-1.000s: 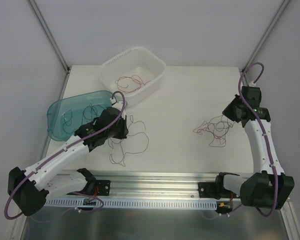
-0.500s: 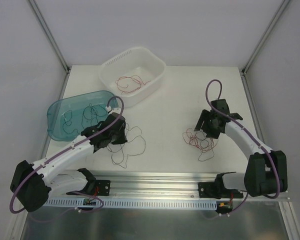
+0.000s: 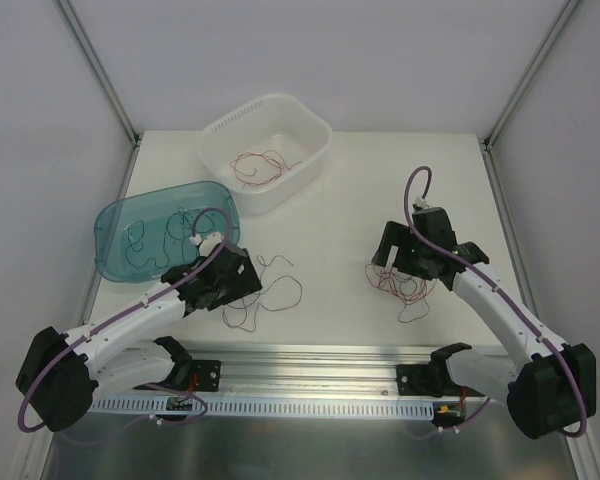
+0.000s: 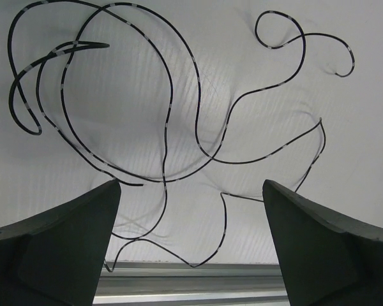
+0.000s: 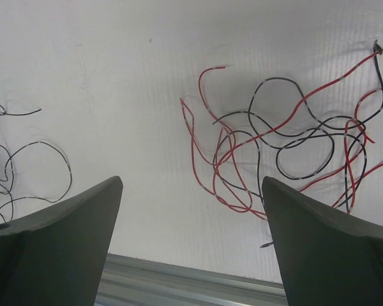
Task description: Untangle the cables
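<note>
Left gripper (image 4: pixel 191 245) and right gripper (image 5: pixel 191 245) hang released, empty. Red-black cables (image 5: pixel 287 146), at 3 o'clock on the tabletop (image 3: pixel 340 200), look feather-light and springy; pinch an outer loop.

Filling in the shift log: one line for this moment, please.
left gripper: open, above black wire | right gripper: open, above red-and-black tangle | nothing held

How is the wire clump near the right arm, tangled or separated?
Tangled: red and black wires cross and loop through each other.
</note>
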`<state>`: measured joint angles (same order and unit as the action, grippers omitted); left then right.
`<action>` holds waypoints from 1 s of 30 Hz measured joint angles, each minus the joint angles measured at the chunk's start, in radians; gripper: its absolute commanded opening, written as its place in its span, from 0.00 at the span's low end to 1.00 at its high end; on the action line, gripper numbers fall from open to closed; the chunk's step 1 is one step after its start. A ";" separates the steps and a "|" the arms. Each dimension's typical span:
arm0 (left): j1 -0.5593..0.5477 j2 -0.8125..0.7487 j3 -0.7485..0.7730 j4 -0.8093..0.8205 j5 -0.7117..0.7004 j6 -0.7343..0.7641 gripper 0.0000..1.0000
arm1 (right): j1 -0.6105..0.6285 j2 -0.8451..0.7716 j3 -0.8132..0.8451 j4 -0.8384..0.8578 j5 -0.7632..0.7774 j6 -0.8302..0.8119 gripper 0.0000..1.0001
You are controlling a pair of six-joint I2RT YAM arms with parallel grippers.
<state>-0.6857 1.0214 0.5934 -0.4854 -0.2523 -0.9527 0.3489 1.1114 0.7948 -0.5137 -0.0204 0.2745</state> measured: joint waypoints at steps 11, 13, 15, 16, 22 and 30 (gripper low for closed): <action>0.000 0.067 -0.003 -0.022 -0.062 -0.182 0.99 | 0.050 -0.131 -0.058 0.000 -0.012 -0.029 1.00; 0.000 0.125 0.000 -0.022 -0.068 -0.194 0.97 | 0.056 -0.144 -0.071 0.001 -0.017 -0.032 1.00; 0.000 0.187 0.007 -0.024 -0.071 -0.206 0.95 | 0.061 -0.156 -0.082 0.005 -0.023 -0.035 1.00; 0.000 0.214 0.011 -0.026 -0.072 -0.212 0.93 | 0.062 -0.162 -0.087 0.008 -0.024 -0.037 1.00; 0.000 0.317 0.073 -0.043 -0.089 -0.223 0.78 | 0.066 -0.179 -0.114 0.024 -0.040 -0.044 1.00; 0.000 0.394 0.122 -0.091 -0.109 -0.216 0.23 | 0.067 -0.180 -0.135 0.041 -0.046 -0.049 1.00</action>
<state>-0.6853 1.4151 0.7158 -0.5762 -0.3611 -1.1690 0.4160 0.9314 0.6598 -0.4728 -0.0662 0.2256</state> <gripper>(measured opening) 0.354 0.994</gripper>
